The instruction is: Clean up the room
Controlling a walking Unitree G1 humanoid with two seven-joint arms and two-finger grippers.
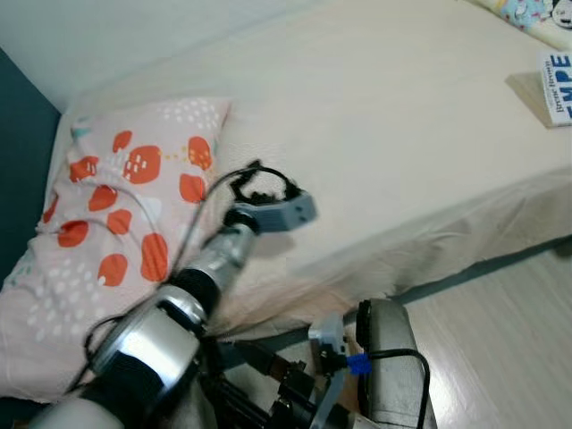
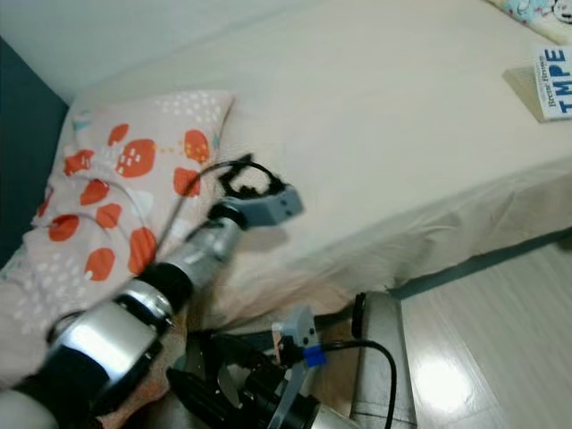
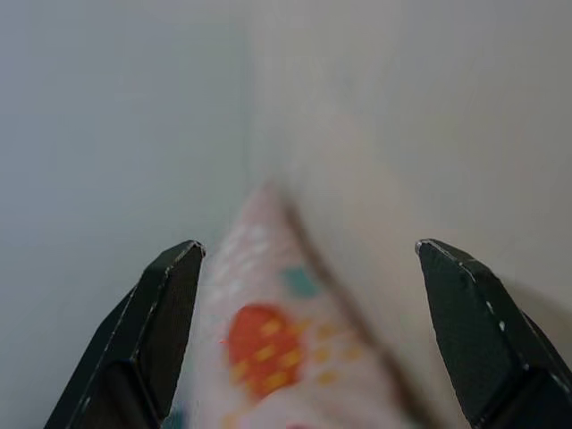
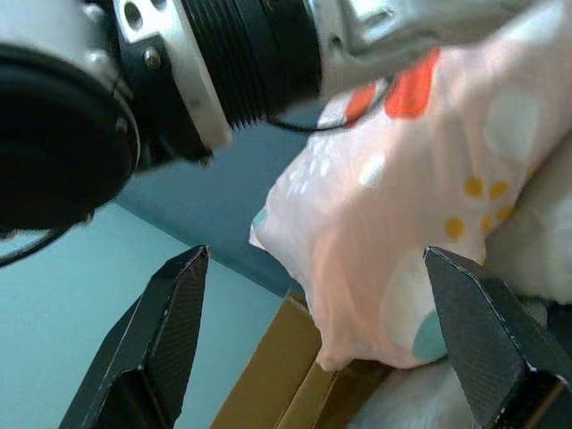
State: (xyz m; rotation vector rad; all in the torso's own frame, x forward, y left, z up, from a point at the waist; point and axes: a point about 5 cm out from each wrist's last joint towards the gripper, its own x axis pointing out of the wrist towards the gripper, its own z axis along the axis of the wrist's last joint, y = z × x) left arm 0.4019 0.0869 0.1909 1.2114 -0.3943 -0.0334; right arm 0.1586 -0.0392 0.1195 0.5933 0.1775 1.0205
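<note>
Reaching over the near edge of the wide cream-sheeted bed [image 1: 375, 116], the left gripper [image 3: 308, 331] hovers with its two black fingers spread wide and nothing between them, beside the right edge of the pale pink fabric pillow printed with red-orange strawberries [image 1: 116, 214], which lies at the left end of the mattress against the dark teal wall [image 1: 18, 152]. Judged from this, the step in hand is approaching the pillow to grasp or straighten it; the next move calls for swinging left and lowering onto its edge before closing. The right gripper [image 4: 322, 349] hangs low, fingers likewise apart and empty, near the pillow's overhanging corner and a brown cardboard box [image 4: 286, 375]. A white book with blue lettering [image 1: 559, 88] lies well apart at the far right, clear of the reach
</note>
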